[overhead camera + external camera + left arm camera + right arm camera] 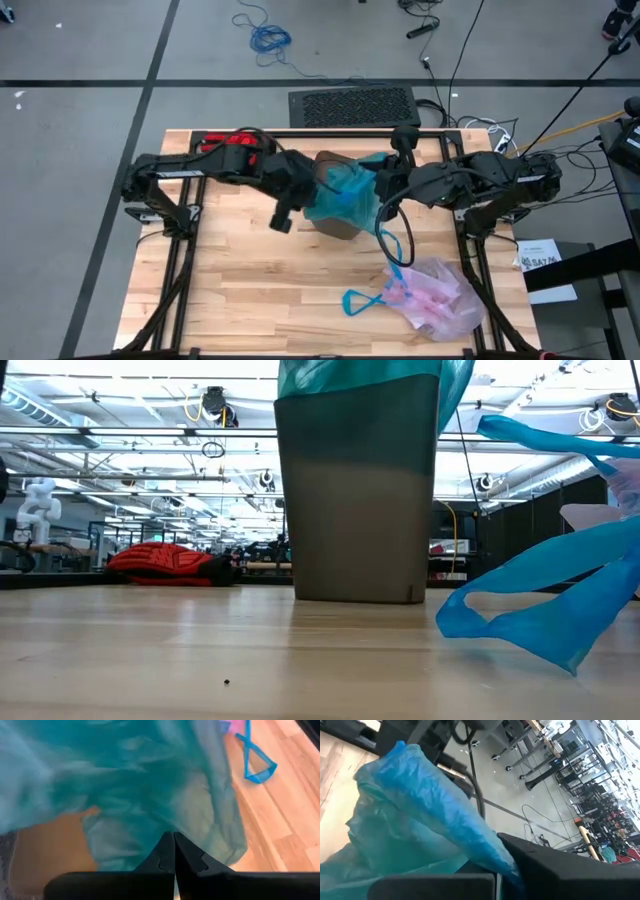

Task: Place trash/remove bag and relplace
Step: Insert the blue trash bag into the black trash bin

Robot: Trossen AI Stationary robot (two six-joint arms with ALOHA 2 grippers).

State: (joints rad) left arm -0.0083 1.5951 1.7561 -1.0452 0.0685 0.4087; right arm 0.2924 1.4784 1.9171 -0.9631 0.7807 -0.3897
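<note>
A tan bin [340,222] [355,490] stands upright mid-table, with a teal-green plastic bag [345,190] [150,785] draped over its top. My right gripper [383,192] [496,879] is at the bin's right side, shut on that teal bag. My left gripper [283,220] [174,851] hangs shut just left of the bin, with nothing between its fingers. The pale pink-white bag [440,298] with blue drawstring loops [362,300] [540,610] lies on the table at the near right. The trash is out of view. My right gripper pinches a bunched part of the teal bag's edge [480,847] between its two fingers; how many layers, I cannot tell. The fingers come from the table's right, slanting slightly down. From the hold the plastic runs over to the bin's top.
A red glove [235,142] [165,560] lies at the far left of the table. A dark cable loop [397,238] hangs under my right arm. Bare wood lies along the near left of the table [230,300].
</note>
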